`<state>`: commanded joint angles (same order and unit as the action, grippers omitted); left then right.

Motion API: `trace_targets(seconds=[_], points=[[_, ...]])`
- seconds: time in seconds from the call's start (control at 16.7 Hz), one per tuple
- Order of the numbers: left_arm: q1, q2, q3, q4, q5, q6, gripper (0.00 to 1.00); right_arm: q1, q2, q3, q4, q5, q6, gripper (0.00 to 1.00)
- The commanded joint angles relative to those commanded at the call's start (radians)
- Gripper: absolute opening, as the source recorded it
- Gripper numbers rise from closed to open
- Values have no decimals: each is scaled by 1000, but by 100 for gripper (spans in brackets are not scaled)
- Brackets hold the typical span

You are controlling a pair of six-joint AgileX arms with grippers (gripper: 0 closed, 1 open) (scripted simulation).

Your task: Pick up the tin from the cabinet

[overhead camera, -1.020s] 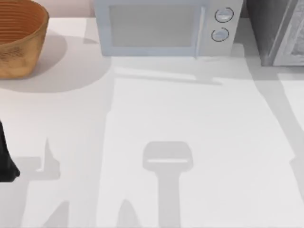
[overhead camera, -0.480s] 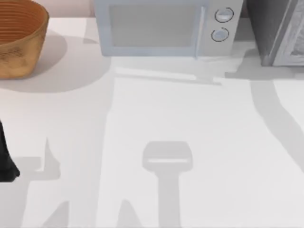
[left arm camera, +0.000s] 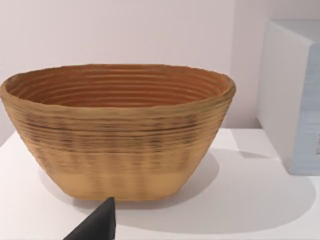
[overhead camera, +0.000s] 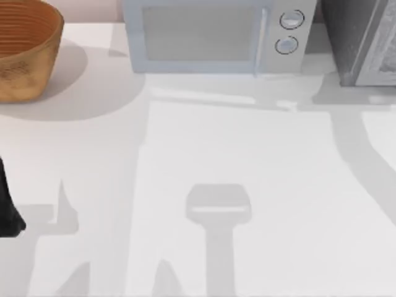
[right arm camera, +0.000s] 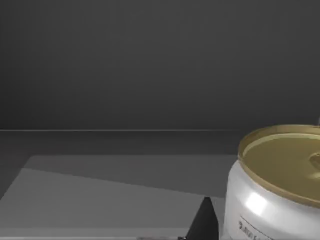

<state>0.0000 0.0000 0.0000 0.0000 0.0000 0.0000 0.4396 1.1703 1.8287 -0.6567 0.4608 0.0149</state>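
Right wrist view, near: a dark fingertip (right arm camera: 204, 220) of the right gripper rises at the lower edge, just beside the tin (right arm camera: 277, 185); contact between them cannot be judged.
Tin: silver-walled with a gold recessed lid, upright on the grey shelf floor (right arm camera: 100, 195) inside the cabinet, cut off by the picture's edge.
Right wrist view, far: the cabinet's dark back wall (right arm camera: 150, 65) meets the shelf floor along a straight seam.
Left wrist view, near: one dark fingertip (left arm camera: 97, 225) of the left gripper stands at the lower edge, apart from the basket.
Left wrist view, far: a woven wicker basket (left arm camera: 117, 130) sits upright on the white table (left arm camera: 250, 210), its ribbed interior visible; the pale side of the microwave (left arm camera: 295, 95) stands beside it.
Top view, near: part of the left arm (overhead camera: 7, 204) shows as a dark shape at the table's left edge.
Top view, far: the basket (overhead camera: 25, 52) occupies the far-left corner, the microwave (overhead camera: 213, 34) the far middle with door closed and two dials, and the grey cabinet (overhead camera: 356, 40) the far right.
Jaws: neither gripper's opening can be told.
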Motion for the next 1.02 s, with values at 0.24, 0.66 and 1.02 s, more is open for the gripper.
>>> trace_targets(seconds=[0.24,0.66,1.02], points=[[0,0,0,0,0,0,100,-31,-85,-148,45,-38,-2,0],[0,0,0,0,0,0,100,-164,-435,-727,243,-174,-5,0],[0,0,0,0,0,0,100,-306,-813,-1318,457,-318,-9,0]])
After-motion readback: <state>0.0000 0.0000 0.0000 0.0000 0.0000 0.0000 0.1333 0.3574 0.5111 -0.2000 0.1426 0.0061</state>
